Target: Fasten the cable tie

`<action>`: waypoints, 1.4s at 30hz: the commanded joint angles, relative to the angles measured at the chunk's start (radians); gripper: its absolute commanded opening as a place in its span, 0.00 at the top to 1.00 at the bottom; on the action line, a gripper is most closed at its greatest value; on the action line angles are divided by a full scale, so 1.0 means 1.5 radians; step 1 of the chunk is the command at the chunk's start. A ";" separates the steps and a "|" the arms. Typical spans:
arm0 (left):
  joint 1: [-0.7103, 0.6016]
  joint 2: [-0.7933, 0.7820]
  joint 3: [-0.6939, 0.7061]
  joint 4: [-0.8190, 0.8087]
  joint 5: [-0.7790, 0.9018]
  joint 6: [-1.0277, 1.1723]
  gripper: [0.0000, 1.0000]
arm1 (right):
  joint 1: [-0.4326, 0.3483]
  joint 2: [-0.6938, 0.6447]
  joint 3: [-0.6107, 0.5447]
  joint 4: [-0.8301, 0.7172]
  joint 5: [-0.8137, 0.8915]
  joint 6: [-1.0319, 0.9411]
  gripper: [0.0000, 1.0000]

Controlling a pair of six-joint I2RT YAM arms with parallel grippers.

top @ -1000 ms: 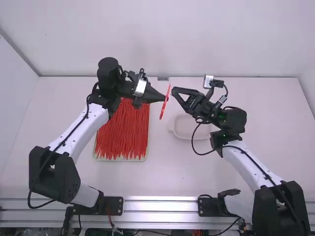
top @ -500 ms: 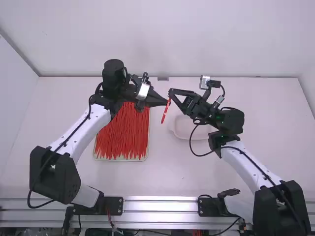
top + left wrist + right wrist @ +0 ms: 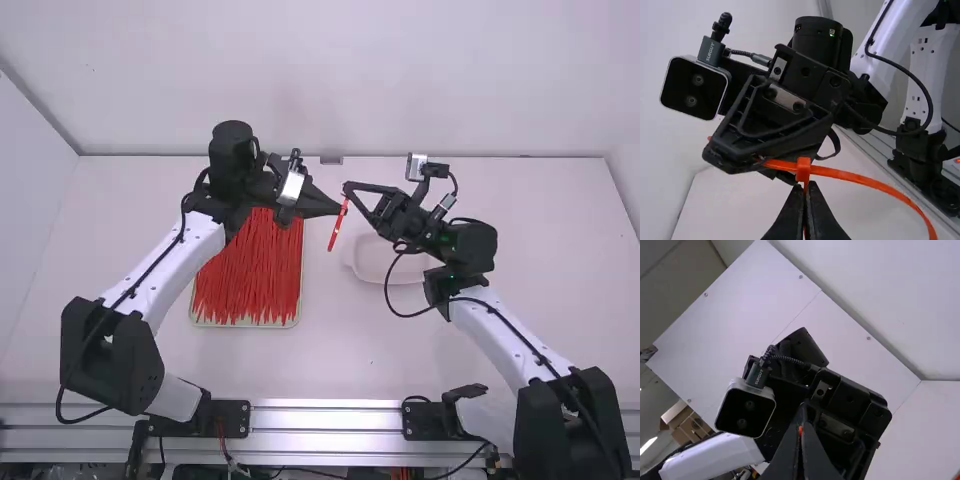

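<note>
The thin red plastic cable tie point(image 3: 337, 226) hangs above the white counter point(image 3: 120, 200). The left gripper point(image 3: 336, 207) and right gripper point(image 3: 348, 190) both pinch it, fingers closed. It sits lower than a second ago, and the right gripper has edged closer.

This looks like a robotics lab test cell. Two white-and-black robot arms, one on the left point(image 3: 170, 265) and one on the right point(image 3: 510, 335), are bolted to a metal rail point(image 3: 330, 410) along the front of a plain white table point(image 3: 560, 250). Bare white walls point(image 3: 400, 70) box the table in. Each wrist carries a small camera point(image 3: 692, 87) with loose black wiring point(image 3: 400, 290), and a tray of red ties point(image 3: 250, 265) lies laid out as work stock.
</note>
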 commanded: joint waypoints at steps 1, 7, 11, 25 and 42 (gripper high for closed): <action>-0.004 0.000 0.007 0.000 0.014 0.003 0.98 | -0.012 0.000 0.017 0.003 -0.022 -0.001 1.00; -0.004 0.000 0.007 -0.027 0.009 0.004 0.98 | -0.038 0.000 0.017 0.019 -0.054 -0.002 1.00; -0.004 0.000 0.007 -0.056 0.008 0.003 0.98 | -0.052 0.000 0.017 0.020 -0.065 -0.020 1.00; -0.004 -0.001 0.007 -0.146 0.018 -0.057 0.98 | -0.105 0.000 0.017 -0.003 -0.064 -0.108 1.00; -0.004 -0.001 0.007 -0.207 0.018 -0.072 0.98 | -0.176 0.000 0.017 -0.122 -0.003 -0.276 1.00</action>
